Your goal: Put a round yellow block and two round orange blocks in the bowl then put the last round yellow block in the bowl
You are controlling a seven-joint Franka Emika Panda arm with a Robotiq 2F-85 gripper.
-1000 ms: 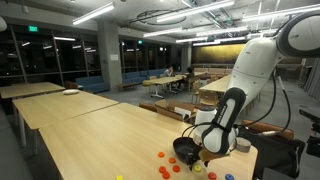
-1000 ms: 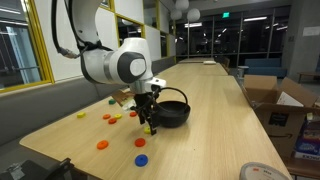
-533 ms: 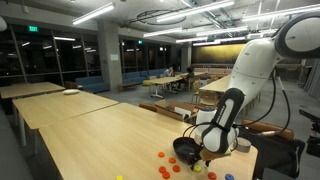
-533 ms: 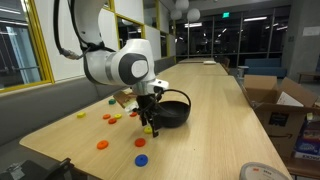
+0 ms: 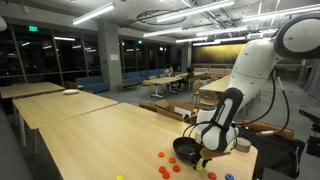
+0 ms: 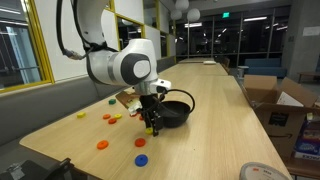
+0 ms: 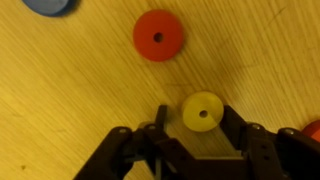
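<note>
Wrist view: round yellow block point(image 7: 203, 112) lies flat on the bench point(image 7: 60, 90), between the jaws of the tool point(image 7: 198, 126). The jaws stand narrow around it. The right one looks to be at its rim and the left has a small gap, so I cannot tell if it is clamped.

In an exterior view the tool point(image 6: 152, 128) is down at the bench point(image 6: 215, 130), just beside the bowl point(image 6: 176, 109) on the side toward the bench's near end.

An orange block point(image 7: 158, 35) lies near the yellow one and apart from it. A blue piece point(image 7: 50, 5) lies further off.

Handling (judgement): the block is a thin disc with a centre hole, and looks rigid, light and smooth. It should not crush, but it could skid or tip up. Best hold is a pinch across opposite rim edges, low against the bench and centred on the hole.
</note>
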